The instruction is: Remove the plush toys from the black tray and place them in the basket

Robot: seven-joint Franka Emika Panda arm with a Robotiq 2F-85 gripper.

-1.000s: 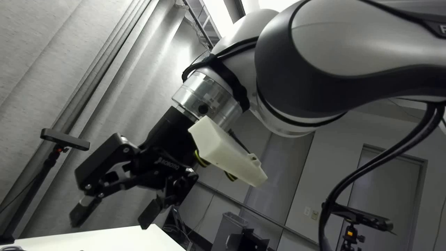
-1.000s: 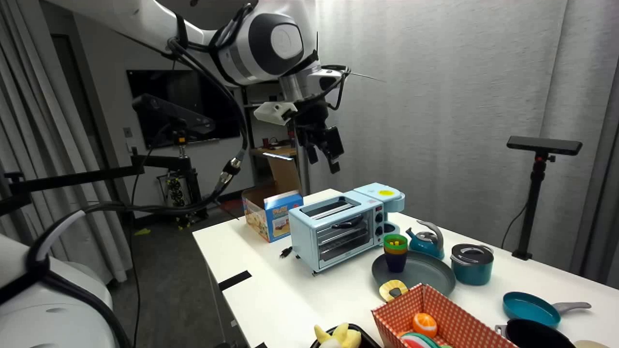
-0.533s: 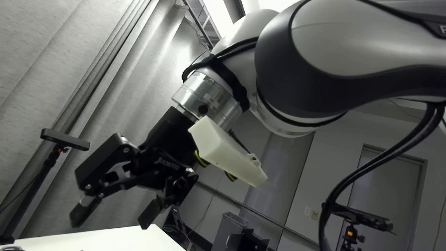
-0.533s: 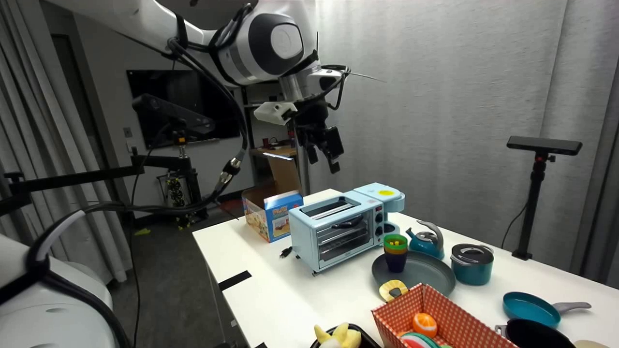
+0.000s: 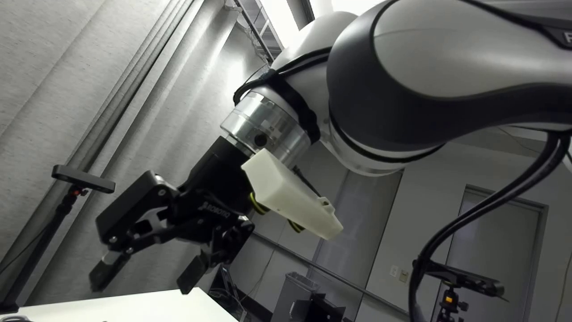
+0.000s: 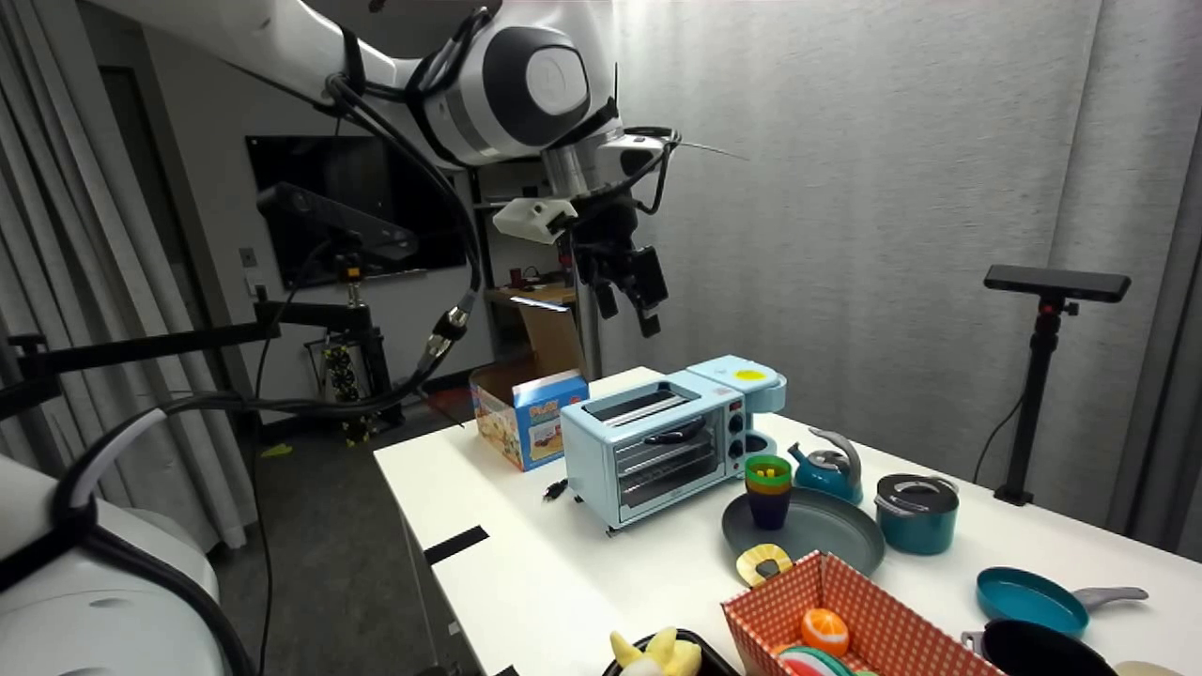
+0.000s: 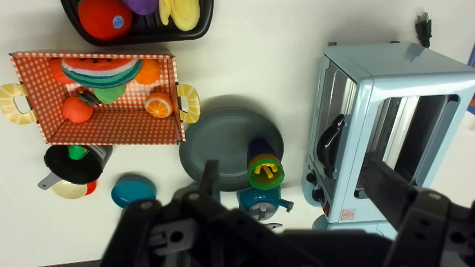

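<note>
The black tray (image 7: 148,39) is cut off at the top of the wrist view. It holds a red plush (image 7: 104,18), a purple plush (image 7: 141,4) and a yellow plush (image 7: 185,15). The yellow plush also shows in an exterior view (image 6: 662,652). The red-checked basket (image 7: 111,128) with yellow handles stands beside the tray. In it lie a watermelon slice (image 7: 102,76), an orange slice toy (image 7: 159,105) and several other toy fruits. It is partly visible in an exterior view (image 6: 770,601). My gripper (image 7: 298,178) is open and empty, high above the table in both exterior views (image 5: 145,275) (image 6: 629,314).
A light-blue toaster oven (image 7: 408,59) stands below the gripper. Beside it are a grey plate (image 7: 222,137) with stacked cups (image 7: 265,170) and a teal kettle (image 7: 259,200). Pans and a pot (image 6: 916,526) stand farther along. An open cardboard box (image 6: 540,427) stands behind the oven.
</note>
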